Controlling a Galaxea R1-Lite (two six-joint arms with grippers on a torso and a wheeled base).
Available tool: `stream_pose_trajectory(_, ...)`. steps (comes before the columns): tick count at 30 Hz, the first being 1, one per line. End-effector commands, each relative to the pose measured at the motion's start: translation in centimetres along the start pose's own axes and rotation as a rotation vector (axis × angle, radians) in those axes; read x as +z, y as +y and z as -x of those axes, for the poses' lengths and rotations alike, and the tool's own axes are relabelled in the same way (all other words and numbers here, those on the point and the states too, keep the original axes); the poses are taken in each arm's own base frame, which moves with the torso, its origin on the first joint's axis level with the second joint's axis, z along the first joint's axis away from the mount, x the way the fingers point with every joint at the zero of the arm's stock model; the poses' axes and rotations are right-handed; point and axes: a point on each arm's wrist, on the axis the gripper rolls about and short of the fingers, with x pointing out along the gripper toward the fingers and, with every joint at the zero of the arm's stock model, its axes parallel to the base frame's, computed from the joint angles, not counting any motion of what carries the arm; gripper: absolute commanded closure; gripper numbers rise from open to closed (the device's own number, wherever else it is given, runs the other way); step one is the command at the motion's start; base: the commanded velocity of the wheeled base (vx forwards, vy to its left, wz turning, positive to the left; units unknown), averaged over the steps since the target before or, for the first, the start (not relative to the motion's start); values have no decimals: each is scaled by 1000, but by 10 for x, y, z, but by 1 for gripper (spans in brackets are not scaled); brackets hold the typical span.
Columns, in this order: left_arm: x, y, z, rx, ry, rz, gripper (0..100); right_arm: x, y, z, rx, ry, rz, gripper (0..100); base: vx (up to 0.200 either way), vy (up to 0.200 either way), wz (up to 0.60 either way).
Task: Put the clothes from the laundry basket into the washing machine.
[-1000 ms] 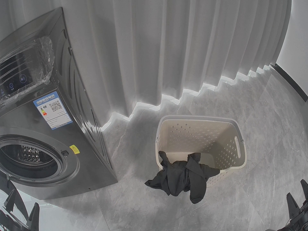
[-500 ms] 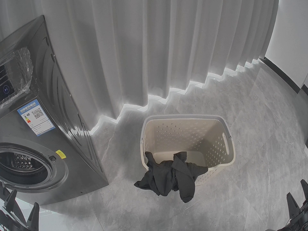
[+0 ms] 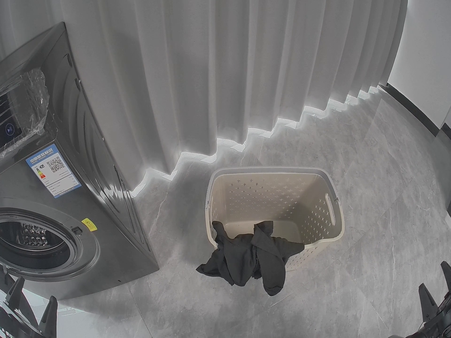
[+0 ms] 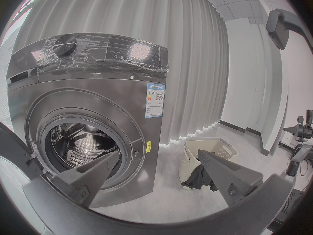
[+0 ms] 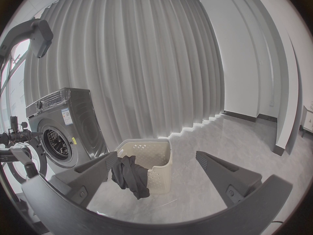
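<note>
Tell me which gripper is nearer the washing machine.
Left. The left gripper sits just in front of the washing machine; the right gripper is far off, past the laundry basket.

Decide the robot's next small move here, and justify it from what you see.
Probably move the right gripper toward the dark garment draped over the laundry basket's near rim. Both it and the left gripper are open and empty, well short of the garment; the washing machine is open.

Grey curtain (image 3: 225,62), grey tiled floor (image 3: 376,165)
</note>
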Motion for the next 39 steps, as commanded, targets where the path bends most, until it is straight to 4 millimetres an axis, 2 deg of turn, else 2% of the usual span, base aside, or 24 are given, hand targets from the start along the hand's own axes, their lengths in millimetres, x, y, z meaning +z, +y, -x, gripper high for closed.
stream_pose_trajectory(1, -5, 0, 0, -2, 3, 2, 0, 57, 7, 9, 46, -129, 21, 0, 0, 0, 0)
stream_pose_trajectory(2, -5, 0, 0, -4, 3, -4, 0, 79, 8, 4, 68, -123, 2, 0, 0, 0, 0)
stream_pose_trajectory(3, -5, 0, 0, -2, 3, -6, 0, 93, 9, -3, 91, -103, -13, 0, 0, 0, 0)
stream_pose_trajectory(5, -5, 0, 0, -2, 3, 5, 0, 105, 8, -22, 140, -16, -35, 0, 0, 0, 0)
stream_pose_trajectory(7, -5, 0, 0, -2, 3, 5, 0, 105, 7, -36, 176, 55, -50, 0, 0, 0, 0)
stream_pose_trajectory(8, -5, 0, 0, -5, 3, 5, 0, 103, 6, -56, 227, 157, -75, 0, 0, 0, 0)
stream_pose_trajectory(9, -5, 0, 0, -5, 3, 8, 0, 101, 6, -69, 251, 212, -98, 0, 0, 0, 0)
stream_pose_trajectory(13, -5, 0, 0, -5, 3, 6, 0, 97, 5, -101, 308, 323, -137, 0, 0, 0, 0)
stream_pose_trajectory(15, -5, 0, 0, -5, 3, 8, 0, 92, 6, -128, 339, 403, -160, 0, 0, 0, 0)
stream_pose_trajectory(17, -5, 0, 0, -5, 3, 8, 0, 89, 8, -137, 359, 422, -161, 0, 0, 0, 0)
stream_pose_trajectory(18, -5, 0, 0, -5, 3, 8, 0, 85, 14, -150, 398, 448, -161, 0, 0, 0, 0)
stream_pose_trajectory(20, -5, 0, 0, -5, 3, 9, 0, 81, 16, -159, 412, 468, -162, 0, 0, 0, 0)
stream_pose_trajectory(29, -5, 0, 0, -5, 3, 9, 0, 43, 26, -226, 399, 617, -223, 0, 0, 0, 0)
stream_pose_trajectory(36, -5, 0, 0, -5, 3, 9, 0, 19, 49, -252, 404, 670, -294, 0, 0, 0, 0)
stream_pose_trajectory(39, -5, 0, 0, -5, 3, 8, 0, 0, 59, -270, 414, 683, -282, 0, 0, 0, 0)
